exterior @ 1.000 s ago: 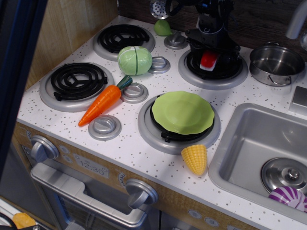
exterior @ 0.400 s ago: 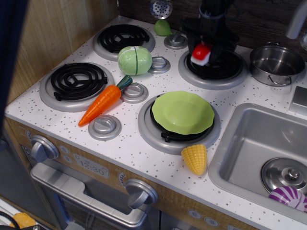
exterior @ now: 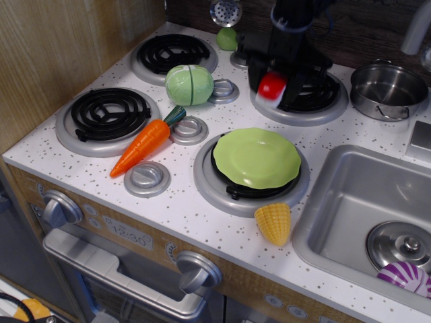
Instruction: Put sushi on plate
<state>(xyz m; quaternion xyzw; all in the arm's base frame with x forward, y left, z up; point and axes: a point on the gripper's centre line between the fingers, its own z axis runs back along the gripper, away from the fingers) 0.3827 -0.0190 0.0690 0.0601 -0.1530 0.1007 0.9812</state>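
Note:
The sushi (exterior: 271,87), a small block with a glossy red top and white base, is held in my black gripper (exterior: 273,84), lifted above the back right burner (exterior: 316,101). The gripper is shut on it and hangs from the arm at the top of the view. The light-green plate (exterior: 256,158) lies on the front right burner, below and slightly left of the gripper, with nothing on it.
A pale green cabbage toy (exterior: 189,85), a carrot (exterior: 143,145) and a corn cob (exterior: 274,223) lie on the stove top. A steel pot (exterior: 388,90) stands at back right. The sink (exterior: 350,202) holds a lid and a purple-and-white striped toy (exterior: 404,276).
The gripper has lifted the sushi off the back right burner and carried it to the left and towards the front.

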